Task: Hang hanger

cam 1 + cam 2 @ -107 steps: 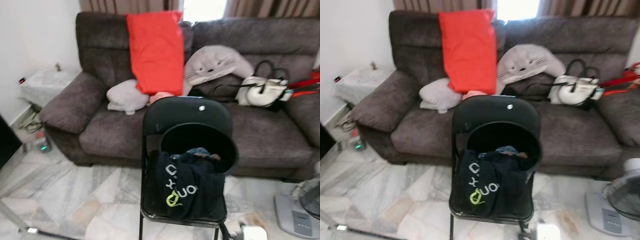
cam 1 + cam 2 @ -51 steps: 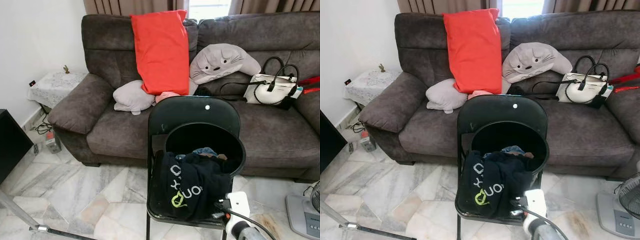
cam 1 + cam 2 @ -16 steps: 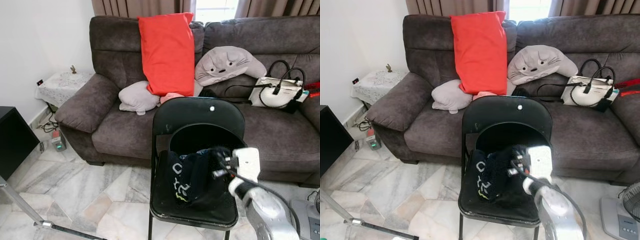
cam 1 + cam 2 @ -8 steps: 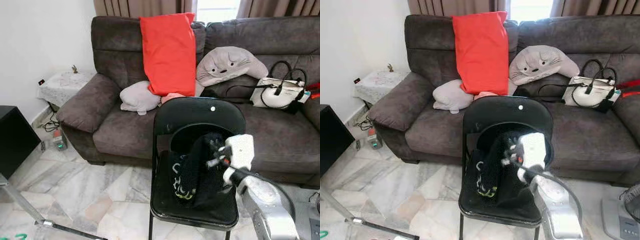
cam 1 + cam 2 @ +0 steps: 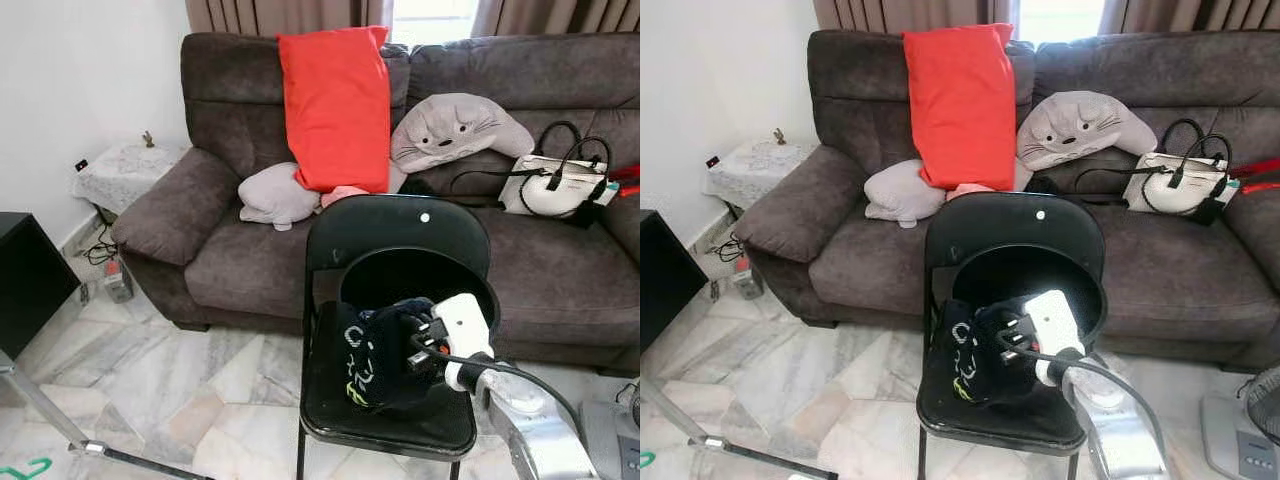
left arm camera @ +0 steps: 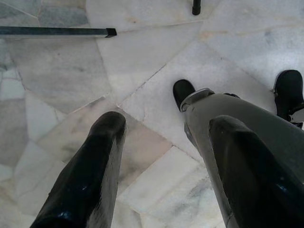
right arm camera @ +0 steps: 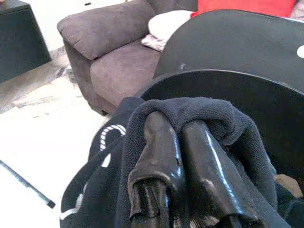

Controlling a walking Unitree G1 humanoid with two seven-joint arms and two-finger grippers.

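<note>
The right gripper (image 7: 183,128) has its two long black fingers (image 7: 161,147) pressed together on a fold of the dark navy garment with white and yellow-green lettering (image 5: 375,350); the cloth wraps over both fingertips and is pinched between them; the gripper sits just above the seat, with the silver right arm (image 5: 530,430) reaching in from the lower right corner of the head view; the garment hangs partly out of a black round basket (image 5: 470,290) that stands on the black folding metal chair (image 5: 345,235); its lettered side drapes over the basket's front wall toward the chair seat.

The left gripper (image 6: 164,142) hangs low over the pale marble floor (image 6: 142,61); its fingers are spread well apart; a black robot foot (image 6: 183,90) shows between them.

Whether a hanger is inside the garment cannot be told; a small green hook-shaped object (image 5: 25,468) lies on the floor at the lower left edge of the left eye view, too small to identify.

Behind the chair stands a dark grey fabric sofa (image 5: 200,200); on it lean a red rectangular cushion (image 5: 335,100), a light grey small pillow (image 5: 275,195), a grey cat-faced plush cushion (image 5: 455,125) and a white handbag with black handles (image 5: 560,190); a side table with a white lace cover (image 5: 115,170) stands beside the sofa's arm.
</note>
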